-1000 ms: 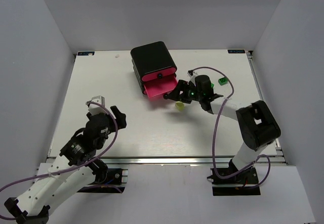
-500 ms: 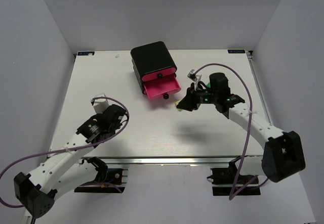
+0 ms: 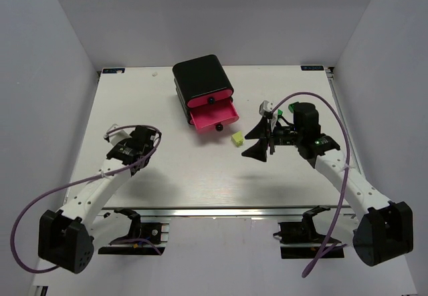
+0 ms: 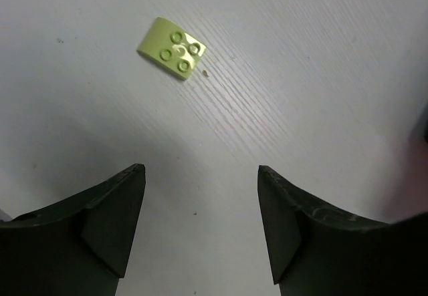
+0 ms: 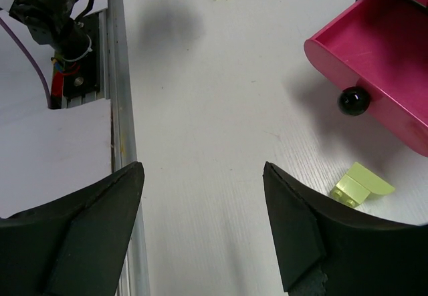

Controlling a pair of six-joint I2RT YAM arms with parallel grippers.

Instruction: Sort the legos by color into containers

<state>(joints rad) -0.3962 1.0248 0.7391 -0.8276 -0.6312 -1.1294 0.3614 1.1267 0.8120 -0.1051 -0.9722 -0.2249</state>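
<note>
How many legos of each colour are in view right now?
Pale yellow: 2, a wedge by the open drawer and a 2x2 ahead of the left pincer.
Green: 2, bricks mostly hidden behind the right arm.
Red: 0 in view.
Total: 4

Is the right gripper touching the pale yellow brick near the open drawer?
Apart. The brick lies on the table, and the open right gripper is well above it.
</note>
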